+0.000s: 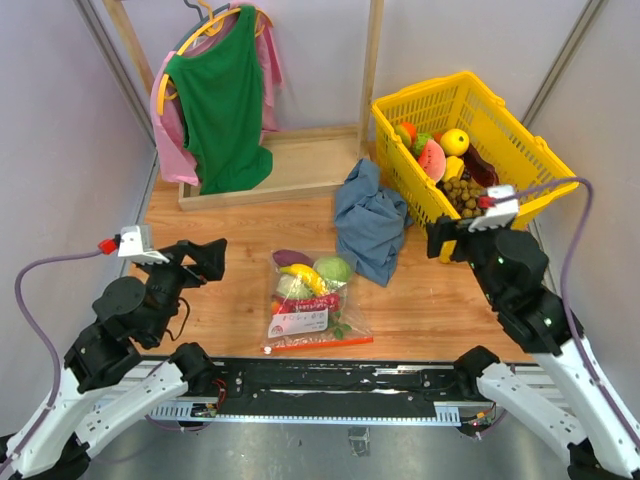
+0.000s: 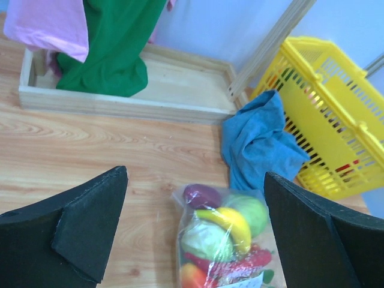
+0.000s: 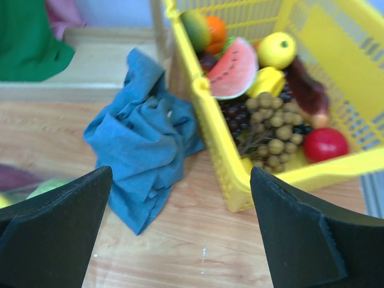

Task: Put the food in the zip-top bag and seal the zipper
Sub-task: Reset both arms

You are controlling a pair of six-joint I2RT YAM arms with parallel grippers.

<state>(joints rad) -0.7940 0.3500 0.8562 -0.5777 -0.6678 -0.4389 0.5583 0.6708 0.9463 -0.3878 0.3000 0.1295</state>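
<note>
The clear zip-top bag lies flat on the wooden table near the front edge. It holds the food: a pale-green cabbage, a yellow banana, a purple piece and a red chili. Its red-orange zipper runs along the near edge, below a white label. The bag also shows in the left wrist view. My left gripper is open and empty, raised left of the bag. My right gripper is open and empty, raised by the basket.
A yellow lattice basket with toy fruit stands at the back right. A blue-grey cloth lies crumpled between basket and bag. A wooden rack base with green and pink shirts stands at the back.
</note>
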